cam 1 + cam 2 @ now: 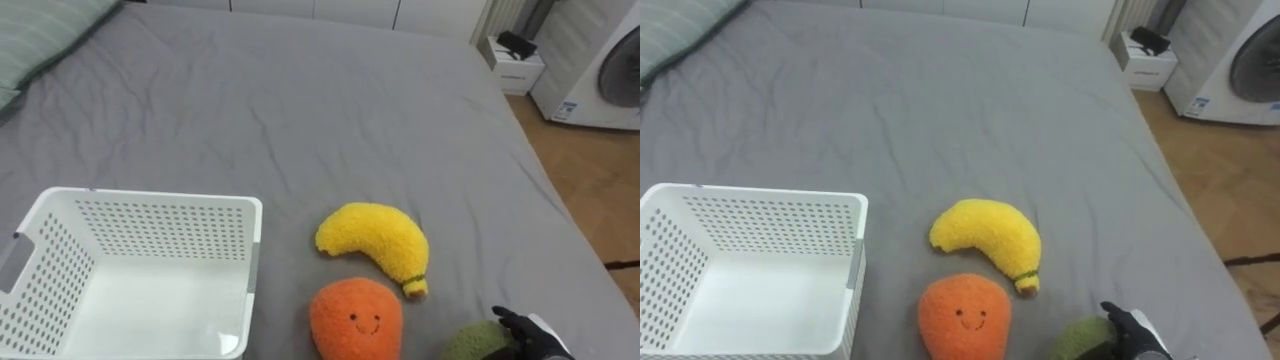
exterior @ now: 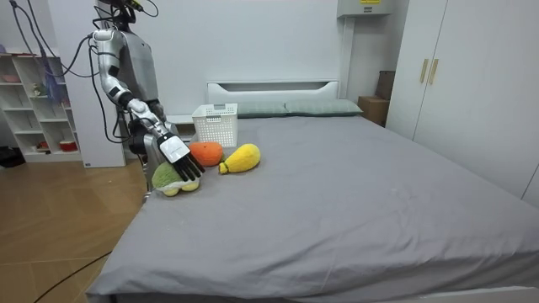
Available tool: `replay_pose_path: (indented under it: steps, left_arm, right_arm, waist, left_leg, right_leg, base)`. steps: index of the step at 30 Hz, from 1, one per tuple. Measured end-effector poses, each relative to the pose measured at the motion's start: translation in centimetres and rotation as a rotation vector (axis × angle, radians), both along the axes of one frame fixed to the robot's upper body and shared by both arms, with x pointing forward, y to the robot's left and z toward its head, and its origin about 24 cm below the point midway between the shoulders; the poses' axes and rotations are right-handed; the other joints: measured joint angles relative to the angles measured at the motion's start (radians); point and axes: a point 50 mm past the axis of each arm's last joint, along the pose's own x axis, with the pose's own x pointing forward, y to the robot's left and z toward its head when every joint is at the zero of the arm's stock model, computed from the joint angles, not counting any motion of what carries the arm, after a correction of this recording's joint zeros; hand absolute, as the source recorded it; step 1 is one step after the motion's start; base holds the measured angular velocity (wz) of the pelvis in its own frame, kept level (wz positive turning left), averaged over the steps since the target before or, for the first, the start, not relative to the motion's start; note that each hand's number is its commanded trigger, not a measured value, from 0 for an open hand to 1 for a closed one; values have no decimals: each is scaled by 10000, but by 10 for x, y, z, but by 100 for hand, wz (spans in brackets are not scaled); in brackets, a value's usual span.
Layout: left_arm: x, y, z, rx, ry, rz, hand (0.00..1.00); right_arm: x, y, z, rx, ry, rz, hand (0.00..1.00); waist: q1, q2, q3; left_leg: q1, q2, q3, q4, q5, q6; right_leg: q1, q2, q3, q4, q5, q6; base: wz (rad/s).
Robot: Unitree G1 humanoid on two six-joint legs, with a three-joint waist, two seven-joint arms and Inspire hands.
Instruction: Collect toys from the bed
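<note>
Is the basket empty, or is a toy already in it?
Empty: the basket shows a bare floor. The banana, orange and green toy lie on the bed outside it, the right hand at the green toy.

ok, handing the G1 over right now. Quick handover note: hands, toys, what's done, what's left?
Right hand: on the round green plush toy at the near edge of the grey bed. Can't tell whether it has a grip.
Toys: the yellow plush banana and the orange plush toy with a smiling face lie close together on the bed, to the right of the white perforated plastic basket.
Done: nothing collected; the part of the basket that shows holds no toy.
Left: all three toys into the basket, probably the green one first.
</note>
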Motion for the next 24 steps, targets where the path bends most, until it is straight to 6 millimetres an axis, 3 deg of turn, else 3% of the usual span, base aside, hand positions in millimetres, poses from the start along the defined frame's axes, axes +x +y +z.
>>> replay_pose_path:
  steps: [8,16,24]
  left_arm:
    - [8,2,1,57,-200,-214,0]
    - [11,1,0,74,-247,-324,0]
    - [22,1,0,86,-722,-387,0]
  right_arm:
    - [5,-10,6,-529,139,234,100]
    - [4,-7,5,-754,457,738,100]
    - [31,-1,26,-1203,-604,1529,100]
  waist:
    - [-21,-14,-8]
    - [-18,10,-5]
    - [-17,71,34]
  left_leg:
    - [48,-6,25,0,1,1]
    - [-5,-10,30,-2,1,2]
    - [-6,-13,54,-18,3,4]
  right_leg:
    - [45,-5,-4,8,0,0]
    - [31,-8,7,26,0,1]
    - [17,-5,56,34,-1,4]
  base:
    - [0]
    - [0]
    - [0]
